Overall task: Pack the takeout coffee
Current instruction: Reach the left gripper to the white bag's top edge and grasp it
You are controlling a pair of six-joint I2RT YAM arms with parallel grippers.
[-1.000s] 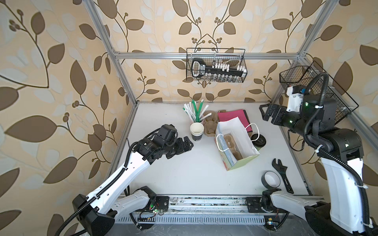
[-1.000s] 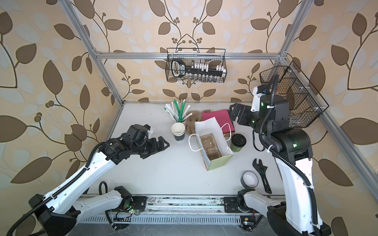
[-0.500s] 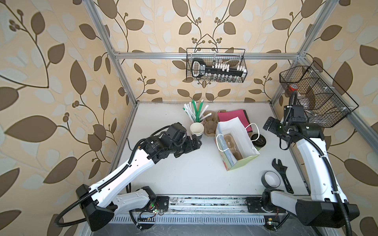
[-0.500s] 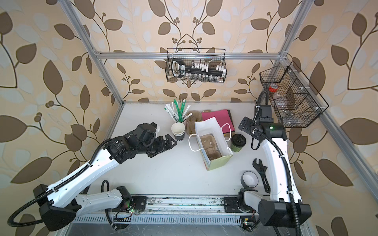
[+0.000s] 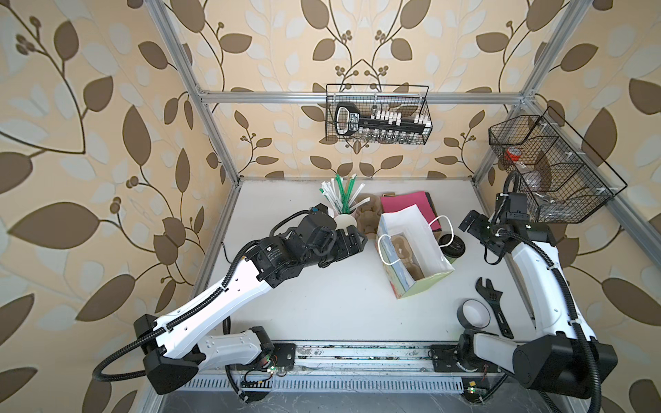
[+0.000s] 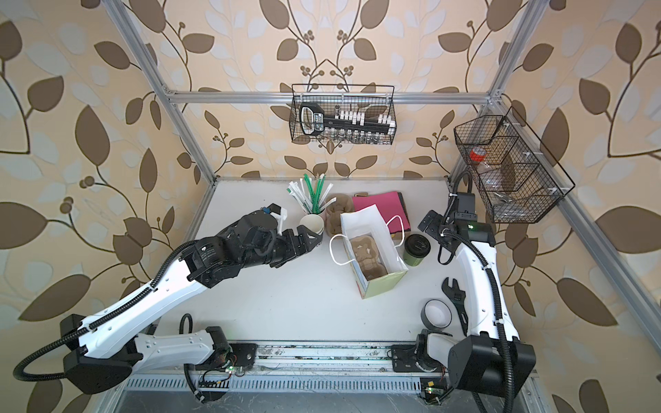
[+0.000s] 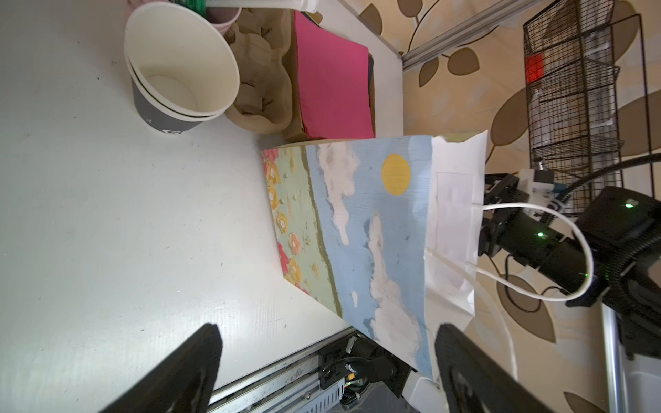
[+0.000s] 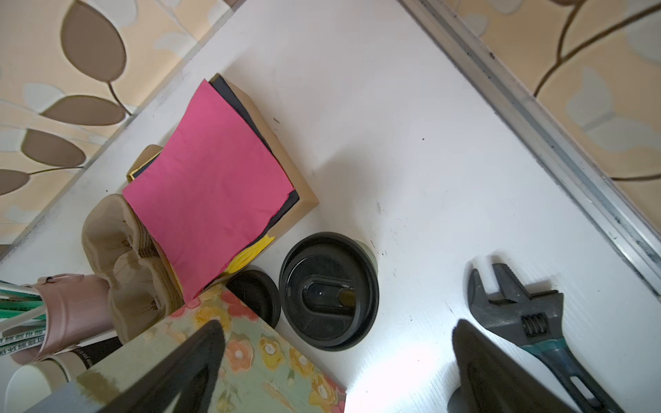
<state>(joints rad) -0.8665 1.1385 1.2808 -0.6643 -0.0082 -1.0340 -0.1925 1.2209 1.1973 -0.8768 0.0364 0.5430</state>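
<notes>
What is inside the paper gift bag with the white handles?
A brown cardboard cup tray lies in the bag, with no cup in it. The bag's walls hide the tray's edges.

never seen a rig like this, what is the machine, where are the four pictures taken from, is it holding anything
It is a robot: a left arm and a right arm, mounted at the near edge of a white table, each ending in a two-fingered pincer. Two pictures look down from overhead. The other two come from cameras on the wrists, showing the fingers of the left pincer and the right pincer. On the table stand a paper bag with a cardboard cup carrier inside, the takeout coffee beside it, stacked empty cups, straws, pink napkins, a wrench and a tape roll. Both pincers are open and hold nothing.
</notes>
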